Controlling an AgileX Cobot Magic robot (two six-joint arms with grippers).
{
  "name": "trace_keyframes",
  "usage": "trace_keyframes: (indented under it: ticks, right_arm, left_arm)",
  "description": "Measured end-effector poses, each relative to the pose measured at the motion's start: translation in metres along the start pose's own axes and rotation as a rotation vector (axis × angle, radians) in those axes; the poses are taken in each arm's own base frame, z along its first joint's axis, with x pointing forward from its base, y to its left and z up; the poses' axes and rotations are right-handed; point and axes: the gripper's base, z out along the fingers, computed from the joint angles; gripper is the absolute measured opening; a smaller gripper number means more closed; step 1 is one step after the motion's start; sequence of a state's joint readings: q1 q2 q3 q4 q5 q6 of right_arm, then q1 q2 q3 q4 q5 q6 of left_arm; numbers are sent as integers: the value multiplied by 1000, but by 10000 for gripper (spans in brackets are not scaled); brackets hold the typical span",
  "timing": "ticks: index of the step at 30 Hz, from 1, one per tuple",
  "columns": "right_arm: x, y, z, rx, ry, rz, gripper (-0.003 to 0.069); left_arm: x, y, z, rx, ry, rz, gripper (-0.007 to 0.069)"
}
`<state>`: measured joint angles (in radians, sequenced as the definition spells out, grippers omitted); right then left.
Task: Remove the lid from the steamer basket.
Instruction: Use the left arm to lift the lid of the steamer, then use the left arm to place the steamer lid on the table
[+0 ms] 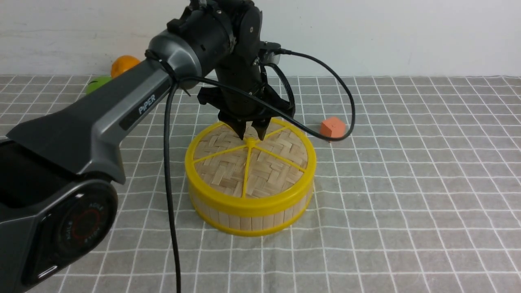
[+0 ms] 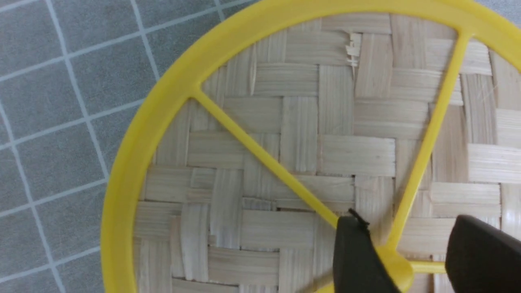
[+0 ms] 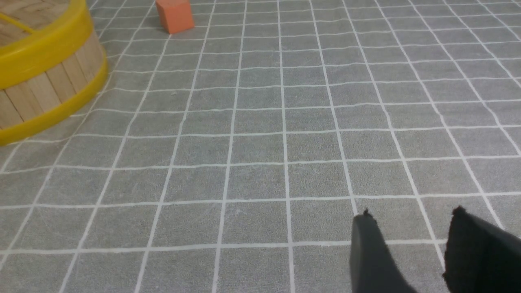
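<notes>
The lid [image 1: 264, 165], a woven bamboo disc with a yellow rim and thin yellow spokes, lies on top of the steamer basket [image 1: 248, 221] in the middle of the cloth. My left gripper [image 1: 252, 136] points straight down over the lid's centre knob [image 1: 251, 142]. In the left wrist view the left gripper [image 2: 407, 228] is open. Its two dark fingers [image 2: 358, 260] stand either side of the knob [image 2: 397, 264], just above the lid [image 2: 285, 142]. My right gripper [image 3: 413, 215] is open over bare cloth, right of the steamer basket [image 3: 44, 89].
An orange cube [image 1: 332, 127] sits on the grey checked cloth just behind and right of the basket, also seen as the orange cube [image 3: 175, 15]. An orange fruit [image 1: 124, 64] and a green one [image 1: 97, 84] lie at the far left by the wall. A black cable [image 1: 350, 110] loops from the left wrist.
</notes>
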<state>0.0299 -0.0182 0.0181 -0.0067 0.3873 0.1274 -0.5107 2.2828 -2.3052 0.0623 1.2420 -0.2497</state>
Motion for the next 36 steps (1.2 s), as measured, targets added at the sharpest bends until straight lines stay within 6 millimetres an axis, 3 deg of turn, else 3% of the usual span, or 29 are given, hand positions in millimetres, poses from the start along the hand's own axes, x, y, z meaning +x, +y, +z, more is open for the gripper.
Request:
trace_keyframes:
  ticks: [11,15,20,29,31,34,36]
  right_arm:
    - [0,0,0,0,0,0,242]
    - [0,0,0,0,0,0,242]
    - [0,0,0,0,0,0,242]
    - [0,0,0,0,0,0,242]
    - [0,0,0,0,0,0,242]
    - [0,0,0,0,0,-1,242]
    - [0,0,0,0,0,-1,242]
  left_arm:
    - [7,2,6,-13,37,3,316]
    - [7,3,6,-24,34,7,258]
    - [7,2,8,-15,39,17,111]
    - [6,2,5,-17,33,23,110]
    - [6,3,0,-22,23,25,110]
    - [1,5,-24,-32,-34,44,110]
    - [-6,9,-65,-38,-129,51,110]
